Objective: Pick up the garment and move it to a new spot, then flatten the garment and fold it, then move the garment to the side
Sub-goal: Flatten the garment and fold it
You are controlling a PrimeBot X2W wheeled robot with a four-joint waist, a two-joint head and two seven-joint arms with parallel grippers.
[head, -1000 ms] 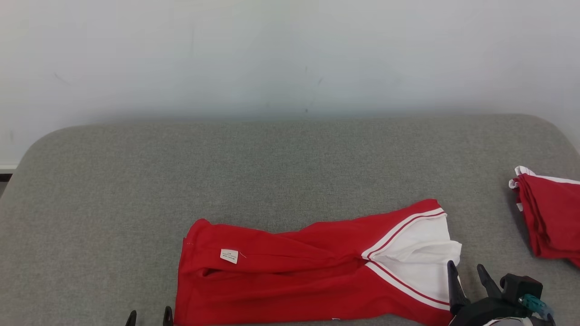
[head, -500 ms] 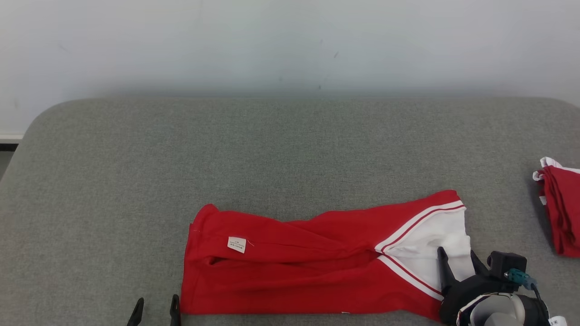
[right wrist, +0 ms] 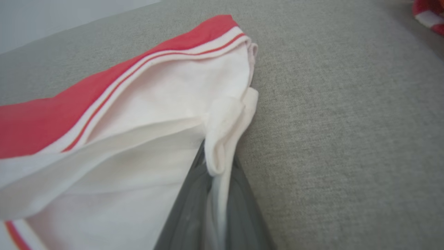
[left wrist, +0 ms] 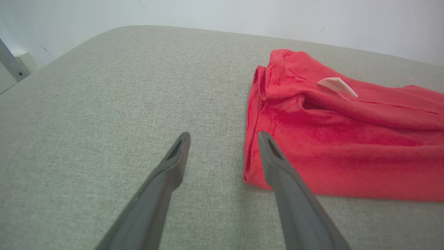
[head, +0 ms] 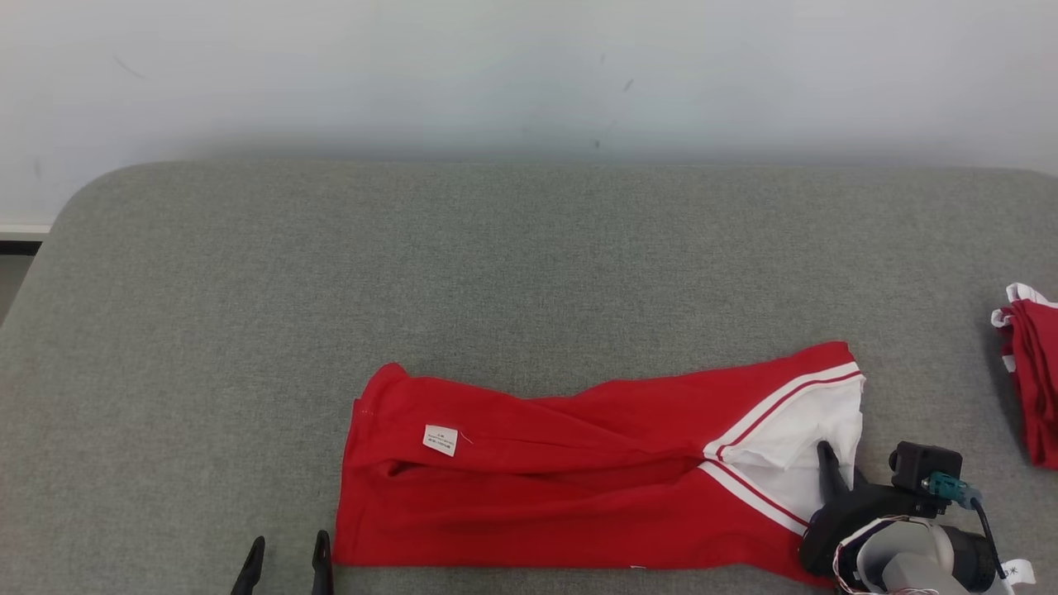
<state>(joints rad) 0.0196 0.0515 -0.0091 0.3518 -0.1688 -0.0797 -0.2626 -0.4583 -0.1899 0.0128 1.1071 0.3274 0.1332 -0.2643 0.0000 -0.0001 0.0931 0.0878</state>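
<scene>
Garment: the red garment [head: 579,487] lies lengthways and rumpled on the near part of the grey worktop [head: 496,273], red end to the left, white end to the right.
White end: the white panel [right wrist: 156,114] gapes and folds over itself, and the lift probably starts from its outer edge.
Other pile: more red and white cloth [head: 1029,380] sits well apart at the right, so steer the carry away from it.
Right end effector [head: 829,463]: closed tight on a thin fold of the white edge. Raise it slowly, since so slim a pinch may slip.
Left end effector [left wrist: 223,139]: spread wide and holding nothing, just beside the red end's near corner. Taking that corner first would likely keep the cloth stretched.
Tag [head: 440,440]: a small white tag near the red end marks the top layer. Pinch all the layers beneath it.
</scene>
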